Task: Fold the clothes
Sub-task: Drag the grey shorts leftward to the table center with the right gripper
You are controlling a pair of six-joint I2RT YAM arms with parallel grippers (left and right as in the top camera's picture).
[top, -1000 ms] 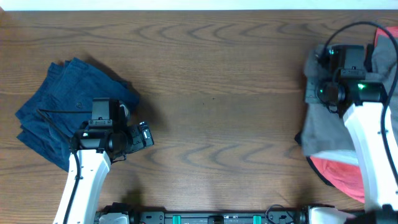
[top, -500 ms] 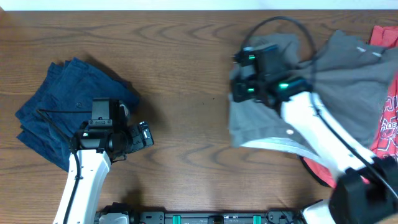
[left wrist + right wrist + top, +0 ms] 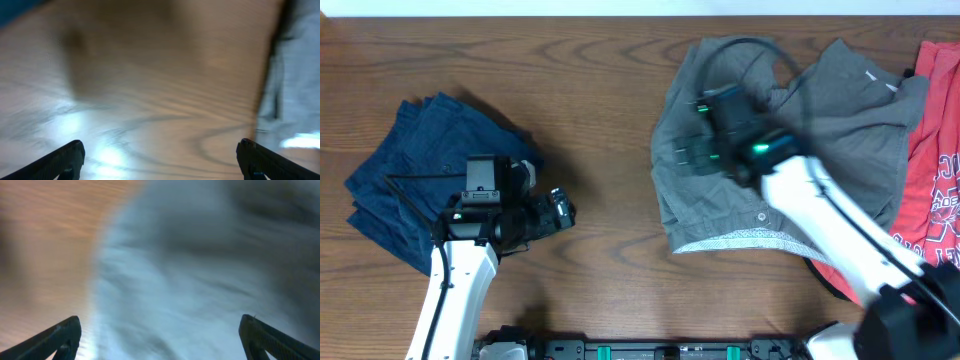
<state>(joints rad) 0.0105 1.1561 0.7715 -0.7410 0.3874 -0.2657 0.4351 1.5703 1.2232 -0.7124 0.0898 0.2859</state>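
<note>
The grey shorts [image 3: 820, 130] lie crumpled and spread right of the table's centre, the pale waistband lining [image 3: 750, 242] along their near edge. My right gripper [image 3: 680, 157] hovers over their left part, open. In the blurred right wrist view the grey shorts [image 3: 200, 270] fill the space under the gripper [image 3: 160, 340], and nothing sits between its fingers. The folded dark navy trousers [image 3: 420, 180] rest at the left. Just right of them my left gripper [image 3: 560, 212] is open over bare wood [image 3: 150, 100], with the shorts' edge [image 3: 300, 75] at the right of its view.
A red white-printed T-shirt [image 3: 935, 190] lies at the right edge, partly under the shorts. A bit of black garment [image 3: 828, 282] peeks out below the waistband. The table's far edge [image 3: 620, 12] runs along the top.
The right arm swept from the right edge toward the centre, pulling the grey shorts along, and its gripper has opened off them. The left gripper has shifted slightly right.
</note>
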